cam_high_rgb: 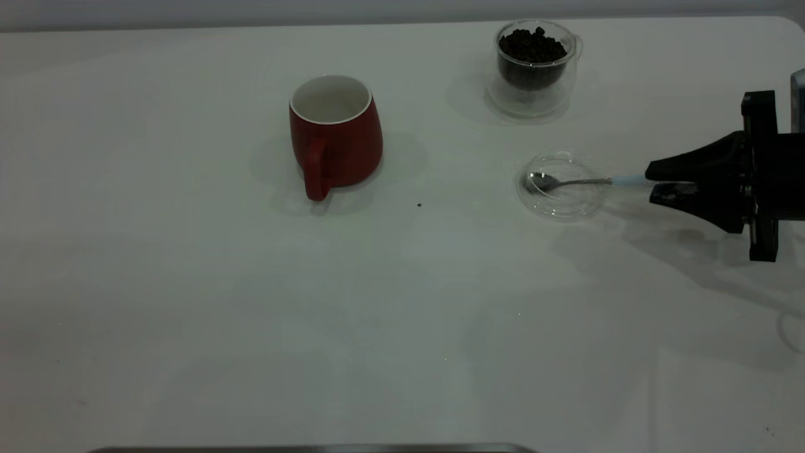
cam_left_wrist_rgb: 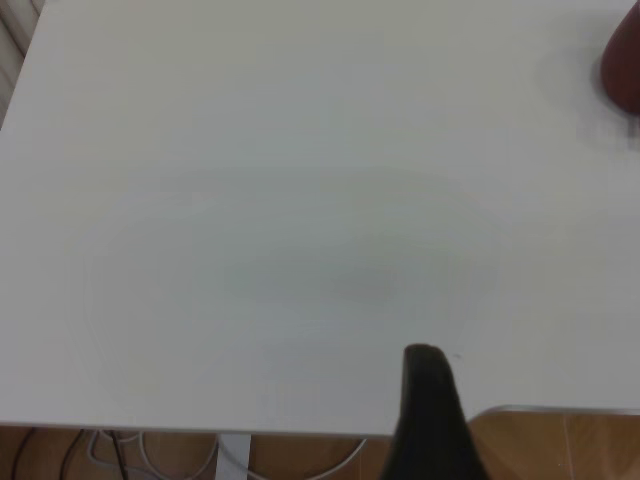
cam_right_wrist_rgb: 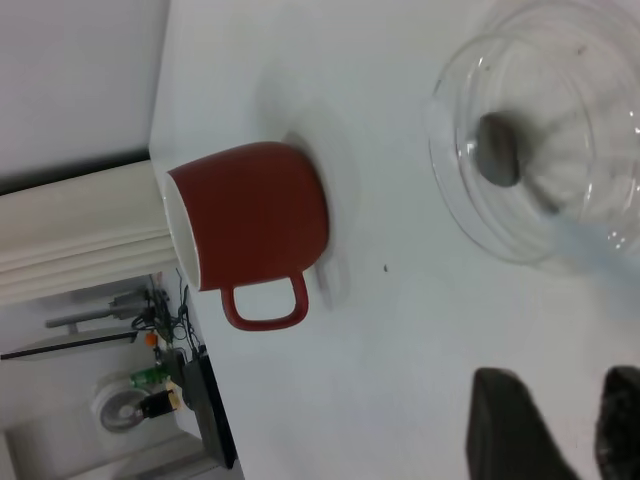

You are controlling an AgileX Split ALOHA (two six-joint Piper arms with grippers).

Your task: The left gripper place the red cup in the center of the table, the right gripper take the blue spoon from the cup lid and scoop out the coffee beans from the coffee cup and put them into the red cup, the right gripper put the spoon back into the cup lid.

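The red cup (cam_high_rgb: 336,135) stands upright on the table (cam_high_rgb: 402,314) left of centre, its handle toward the front; the right wrist view also shows the red cup (cam_right_wrist_rgb: 255,225). The coffee cup (cam_high_rgb: 533,66), heaped with coffee beans (cam_high_rgb: 531,45), is at the back right. In front of it lies the cup lid (cam_high_rgb: 560,184) with the blue spoon (cam_high_rgb: 569,182) resting in it, handle pointing right. My right gripper (cam_high_rgb: 649,182) is open at the handle's end, one fingertip on each side. My left gripper (cam_left_wrist_rgb: 432,410) hangs over the table's front edge, far from the cup.
A small dark speck (cam_high_rgb: 419,204) lies between the red cup and the lid. The table's edge (cam_left_wrist_rgb: 300,430) runs under the left gripper, with cables and floor beyond. A grey bar (cam_high_rgb: 314,448) lines the front edge.
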